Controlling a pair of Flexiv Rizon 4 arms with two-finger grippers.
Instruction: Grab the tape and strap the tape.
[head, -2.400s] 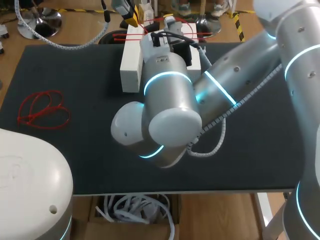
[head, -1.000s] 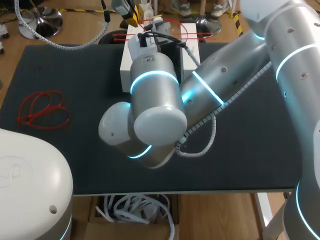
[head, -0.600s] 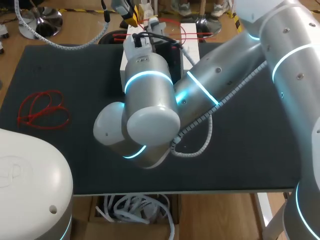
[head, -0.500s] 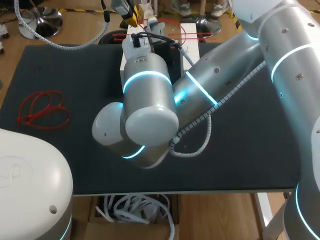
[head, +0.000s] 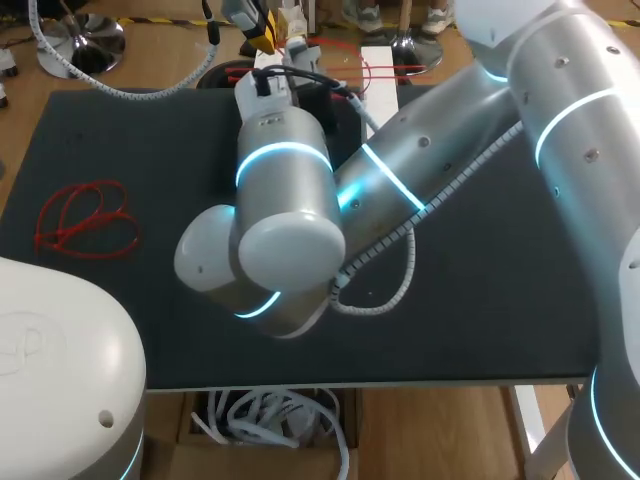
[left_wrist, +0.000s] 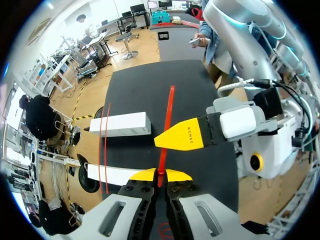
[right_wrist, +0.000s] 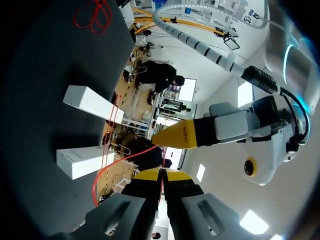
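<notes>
A red tape strand (left_wrist: 167, 120) runs up from between the yellow tips of my left gripper (left_wrist: 160, 175), which is shut on it. My right gripper (left_wrist: 181, 140) sits right beside it on the same strand. In the right wrist view my right gripper (right_wrist: 161, 174) is shut on the red tape (right_wrist: 120, 164), with the left gripper (right_wrist: 181, 134) just ahead. Two white boxes (left_wrist: 121, 125) (left_wrist: 111, 174) lie side by side under the strand, with red bands (left_wrist: 103, 145) across them. From the head camera my right arm (head: 280, 180) hides most of the boxes; a strip of box (head: 378, 78) and tape (head: 390, 70) shows.
A loose bundle of red tape (head: 86, 216) lies on the black mat (head: 120, 130) at the left. My right arm's elbow stretches over the mat's middle. My left arm's base (head: 60, 370) fills the near left corner.
My right arm has swung leftward, covering more of the white boxes. Both grippers stay shut.
</notes>
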